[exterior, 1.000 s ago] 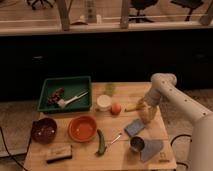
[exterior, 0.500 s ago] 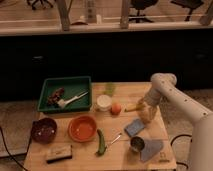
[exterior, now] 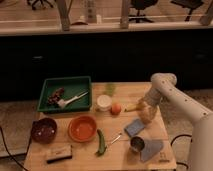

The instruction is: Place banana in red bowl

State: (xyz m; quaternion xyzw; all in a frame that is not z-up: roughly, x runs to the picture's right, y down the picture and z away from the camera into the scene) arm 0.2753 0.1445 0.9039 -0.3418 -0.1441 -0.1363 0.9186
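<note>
End effector (exterior: pixel 143 111) sits low at the banana (exterior: pixel 132 106) on the desk (exterior: pixel 125 157), finger state unclear, red bowl (exterior: pixel 82 128) well left.

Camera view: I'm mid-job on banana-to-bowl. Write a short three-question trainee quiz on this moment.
1. True or false: the banana lies in the red bowl.
2. What sits nearer the gripper: A) the green tray, B) the banana?
3. Fill in: between the white cup and the banana lies a round ___ fruit.

Key: 1 false; 2 B; 3 orange.
</note>
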